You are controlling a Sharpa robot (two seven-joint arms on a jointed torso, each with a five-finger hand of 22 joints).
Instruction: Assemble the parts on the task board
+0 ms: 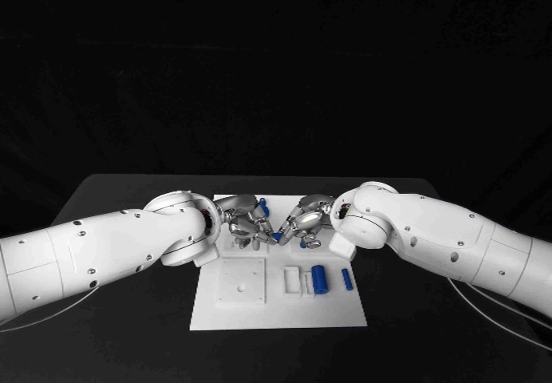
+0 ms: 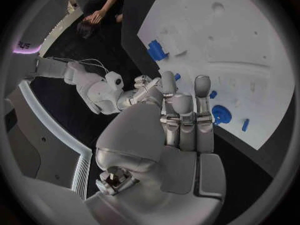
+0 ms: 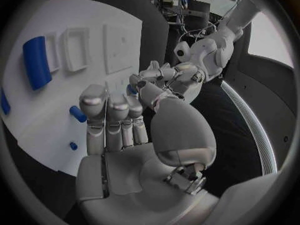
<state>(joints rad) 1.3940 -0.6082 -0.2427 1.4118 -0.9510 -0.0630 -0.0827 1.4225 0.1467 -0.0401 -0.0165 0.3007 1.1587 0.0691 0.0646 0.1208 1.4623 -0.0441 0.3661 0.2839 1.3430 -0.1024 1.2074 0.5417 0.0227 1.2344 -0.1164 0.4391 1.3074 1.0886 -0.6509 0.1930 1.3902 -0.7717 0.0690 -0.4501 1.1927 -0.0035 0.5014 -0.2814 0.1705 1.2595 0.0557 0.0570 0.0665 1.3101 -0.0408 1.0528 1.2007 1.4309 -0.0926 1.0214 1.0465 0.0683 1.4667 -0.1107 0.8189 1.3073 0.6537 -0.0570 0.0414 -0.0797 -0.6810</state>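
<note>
Two blue cylindrical parts (image 1: 319, 278) lie loose near the white board's (image 1: 276, 313) right edge; we cannot tell what left hand (image 1: 242, 223) or right hand (image 1: 301, 223) holds.

The far middle of the task board (image 1: 280, 313) is covered by the left hand (image 1: 244, 223) and right hand (image 1: 301, 223); whether a part is held cannot be told.

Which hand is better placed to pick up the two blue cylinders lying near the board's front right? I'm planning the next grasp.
The right hand, probably. The large blue cylinder and the thin blue cylinder lie on the task board toward the right arm's side, while the left hand hovers over the far middle.
</note>
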